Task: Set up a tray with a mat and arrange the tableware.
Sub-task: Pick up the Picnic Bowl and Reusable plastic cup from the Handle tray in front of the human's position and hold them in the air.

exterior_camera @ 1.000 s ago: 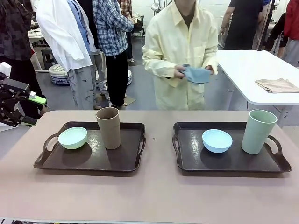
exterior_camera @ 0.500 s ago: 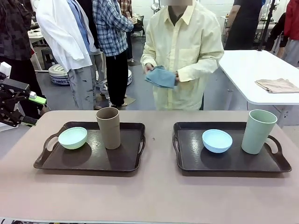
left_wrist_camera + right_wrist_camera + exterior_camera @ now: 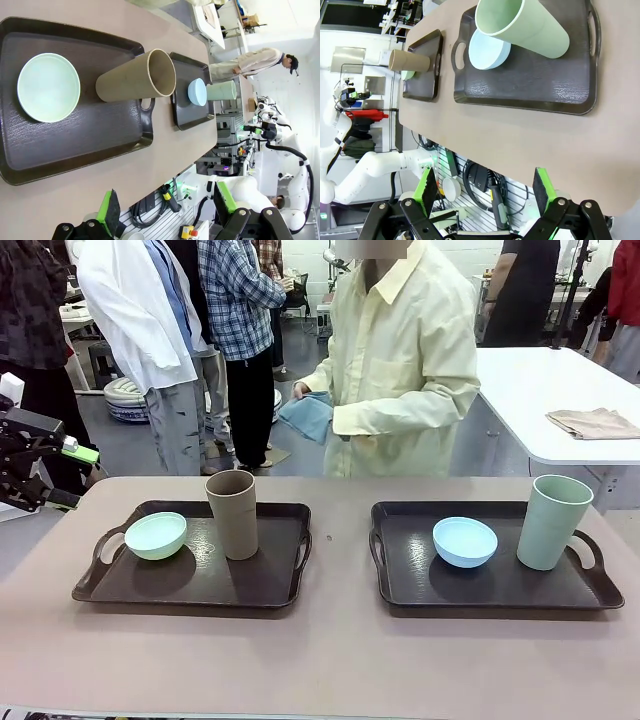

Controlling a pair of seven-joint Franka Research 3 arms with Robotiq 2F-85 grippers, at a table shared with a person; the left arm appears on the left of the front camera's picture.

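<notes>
Both empty, the left pincer [image 3: 167, 215] and right pincer [image 3: 485, 187] gape wide. Brown tumbler [image 3: 232, 512] and mint bowl [image 3: 156, 535] share one tray [image 3: 190, 598], green tumbler [image 3: 552, 520] and blue bowl [image 3: 465, 541] another; an off-centre pinch could topple either tumbler.

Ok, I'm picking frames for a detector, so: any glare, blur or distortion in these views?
Front view: sharp, evenly lit, a faint sheen on the left tray beside the brown tumbler. Left wrist view: rolled sideways, wide-angle, so that tumbler looks stretched; the far room is washed out. Right wrist view: also rolled; the sage tumbler looms large but crisp.
</notes>
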